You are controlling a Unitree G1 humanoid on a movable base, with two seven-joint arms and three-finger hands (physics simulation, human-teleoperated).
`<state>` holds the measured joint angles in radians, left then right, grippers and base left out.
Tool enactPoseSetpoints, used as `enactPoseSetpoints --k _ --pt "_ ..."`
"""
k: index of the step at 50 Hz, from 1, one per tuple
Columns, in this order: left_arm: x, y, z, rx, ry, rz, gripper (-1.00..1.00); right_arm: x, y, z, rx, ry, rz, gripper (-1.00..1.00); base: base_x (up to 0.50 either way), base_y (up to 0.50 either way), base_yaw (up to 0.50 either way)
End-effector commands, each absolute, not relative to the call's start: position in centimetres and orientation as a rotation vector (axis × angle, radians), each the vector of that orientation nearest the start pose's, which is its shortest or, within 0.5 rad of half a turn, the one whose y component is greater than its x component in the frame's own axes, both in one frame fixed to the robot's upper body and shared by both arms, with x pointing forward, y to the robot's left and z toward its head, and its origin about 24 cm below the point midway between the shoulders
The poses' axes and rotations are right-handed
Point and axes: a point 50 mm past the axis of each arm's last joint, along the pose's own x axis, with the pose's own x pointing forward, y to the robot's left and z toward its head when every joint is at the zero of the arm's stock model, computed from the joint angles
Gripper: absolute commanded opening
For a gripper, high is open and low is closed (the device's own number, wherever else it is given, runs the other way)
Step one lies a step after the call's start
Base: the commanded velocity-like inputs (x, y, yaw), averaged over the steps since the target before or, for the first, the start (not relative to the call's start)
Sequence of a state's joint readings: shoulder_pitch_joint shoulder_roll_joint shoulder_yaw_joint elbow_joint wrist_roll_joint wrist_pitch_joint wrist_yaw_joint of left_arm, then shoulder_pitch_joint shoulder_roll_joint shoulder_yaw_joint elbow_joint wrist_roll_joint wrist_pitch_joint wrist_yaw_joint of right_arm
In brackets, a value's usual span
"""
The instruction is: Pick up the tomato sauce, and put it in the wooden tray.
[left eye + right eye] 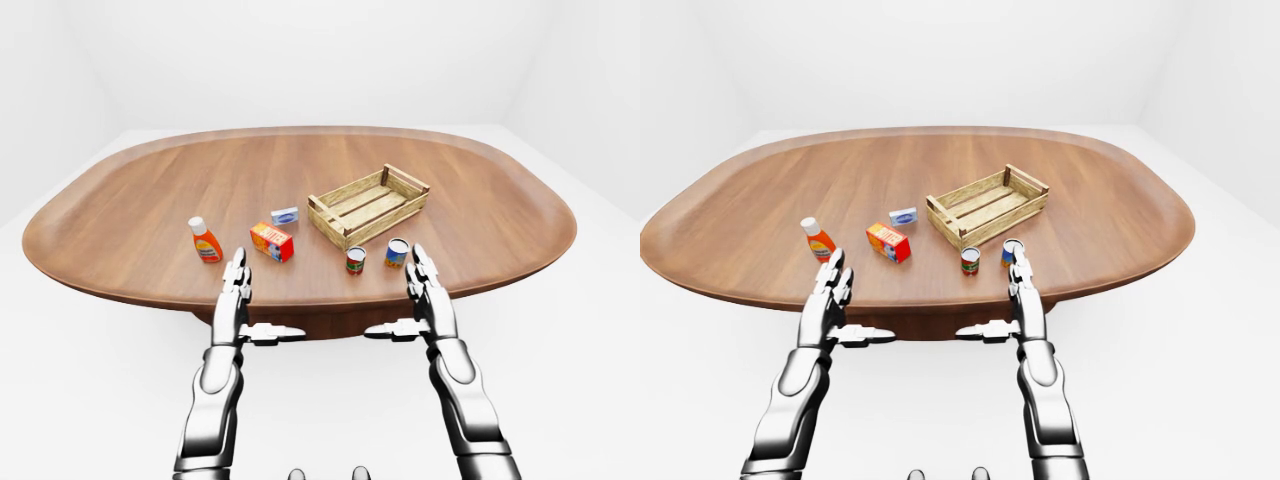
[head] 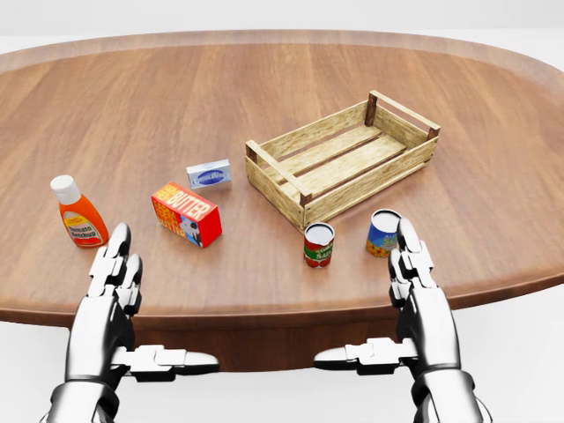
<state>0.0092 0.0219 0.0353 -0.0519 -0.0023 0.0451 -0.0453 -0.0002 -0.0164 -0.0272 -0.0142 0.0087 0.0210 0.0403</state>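
- Wooden and oval, the table (image 2: 264, 97) carries everything I need, and all of it sits toward the near edge where my arms come in.
- My target, the tomato sauce (image 2: 319, 244), is the small red can with a green band. It stands upright near the near edge, just beside the closest corner of the wooden tray (image 2: 342, 157) but not touching it.
- Right of it stands a blue can (image 2: 383, 233), close enough that I judge a careless approach could knock it.
- My right robot hand (image 2: 414, 291) hangs over the near edge, fingers straight and spread wide, thumb out sideways, holding nothing. Its fingertips sit just beside the blue can, so it is nearest the sauce and the likely one to reach.
- My left robot hand (image 2: 113, 291) is likewise wide and empty, over the near edge below the ketchup bottle (image 2: 77, 211), well apart from the sauce.
- Between them lie a butter box (image 2: 186, 213) and a small blue-white packet (image 2: 209, 174), out of the path.
- Nothing is in the tray yet; the grasp has not begun.
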Motion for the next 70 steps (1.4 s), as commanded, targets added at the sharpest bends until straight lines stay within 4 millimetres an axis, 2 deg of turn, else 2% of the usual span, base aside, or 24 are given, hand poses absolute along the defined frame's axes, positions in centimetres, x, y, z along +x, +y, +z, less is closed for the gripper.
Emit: enactPoseSetpoints --k 1,16,23,31,70 --pt "24.7 16.1 6.2 0.033 -0.035 -0.019 1.00 25.2 -15.7 5.0 -0.015 0.002 0.017 1.00 0.00 0.00 0.00" --pt "23.4 16.2 10.0 0.063 -0.201 -0.032 1.00 24.3 -15.5 7.6 -0.039 -0.096 0.031 1.00 0.00 0.00 0.00" --pt "23.1 16.1 10.7 0.076 -0.230 -0.035 1.00 24.0 -15.4 8.4 -0.037 -0.133 0.034 1.00 0.00 0.00 0.00" --pt "23.1 16.1 10.9 0.080 -0.239 -0.035 1.00 23.6 -15.2 8.9 -0.004 -0.157 0.073 1.00 0.03 0.00 0.00" --pt "23.1 16.1 10.8 0.080 -0.234 -0.035 1.00 23.7 -14.9 8.0 -0.031 -0.117 0.084 1.00 0.50 0.00 0.00"
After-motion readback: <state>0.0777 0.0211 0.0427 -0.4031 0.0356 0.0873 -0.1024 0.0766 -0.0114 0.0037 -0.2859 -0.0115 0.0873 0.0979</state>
